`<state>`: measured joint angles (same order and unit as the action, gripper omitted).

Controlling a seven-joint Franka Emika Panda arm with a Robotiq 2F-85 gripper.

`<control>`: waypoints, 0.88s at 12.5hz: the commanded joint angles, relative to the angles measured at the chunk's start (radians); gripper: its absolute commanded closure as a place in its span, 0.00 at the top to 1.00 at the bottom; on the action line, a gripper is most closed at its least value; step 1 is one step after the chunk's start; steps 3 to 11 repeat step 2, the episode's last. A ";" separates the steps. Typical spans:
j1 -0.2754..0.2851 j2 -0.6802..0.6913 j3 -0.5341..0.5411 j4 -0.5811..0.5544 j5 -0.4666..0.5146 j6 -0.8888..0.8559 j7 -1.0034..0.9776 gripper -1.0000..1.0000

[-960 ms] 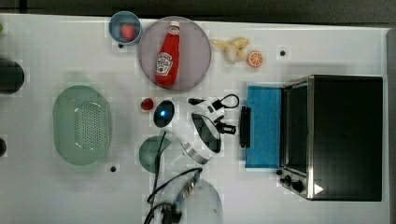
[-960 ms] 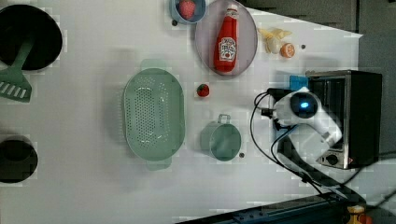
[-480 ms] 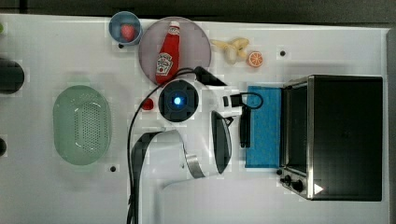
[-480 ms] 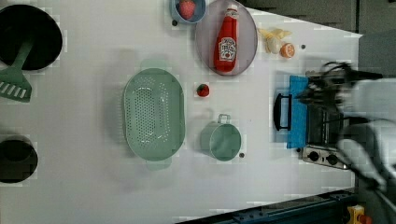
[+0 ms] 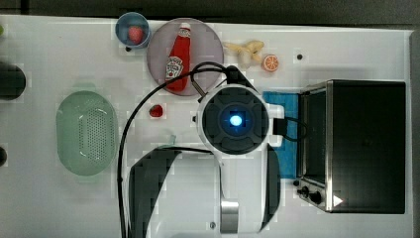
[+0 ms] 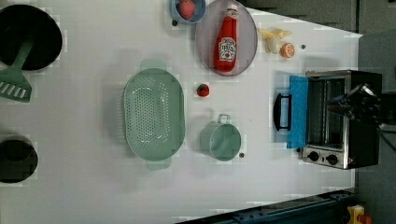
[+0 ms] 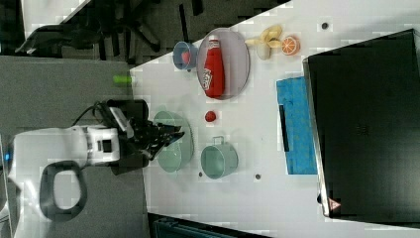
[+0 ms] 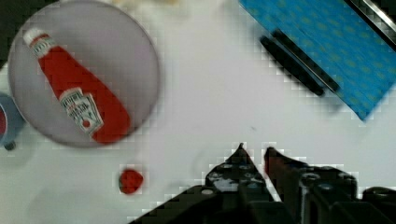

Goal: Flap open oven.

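**Ana:** Left view first. Where is the oven (image 6: 343, 119) seen?

**Ben:** It is seen at the end of the white table (image 6: 93, 186), far from the green strainer (image 6: 154, 119). Its blue glass door (image 6: 297, 112) is folded down flat, and the black bar handle (image 6: 279, 112) is on the door's outer edge. Two black knobs (image 6: 321, 157) are seen at one end of the oven.

**Ana:** Where is the gripper (image 8: 254, 156) found?

**Ben:** In the wrist view it is held up over the bare table, between the oven door and the small red berry (image 8: 130, 181). The door handle is not touched by it. In the right view it is seen up above the green strainer, well away from the oven.

**Ana:** How are the jaws held?

**Ben:** They are nearly closed. Only a thin gap is left between the two tips, and nothing is held in them.

**Ana:** What else is laid near the oven?

**Ben:** A green cup (image 6: 221, 140) is set between the oven door and the strainer. A red ketchup bottle (image 6: 226, 39) is laid flat on a grey plate (image 6: 247, 51). A blue bowl (image 6: 187, 10) with something red inside is placed beside the plate. An orange slice (image 6: 287, 49) and a pale peeled thing (image 6: 274, 39) are seen near the oven's far corner.
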<state>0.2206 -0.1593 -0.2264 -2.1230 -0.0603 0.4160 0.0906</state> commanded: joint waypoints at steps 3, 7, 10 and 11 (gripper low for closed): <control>-0.001 -0.029 -0.008 0.141 0.010 -0.166 0.050 0.18; -0.001 -0.029 -0.008 0.141 0.010 -0.166 0.050 0.18; -0.001 -0.029 -0.008 0.141 0.010 -0.166 0.050 0.18; -0.001 -0.029 -0.008 0.141 0.010 -0.166 0.050 0.18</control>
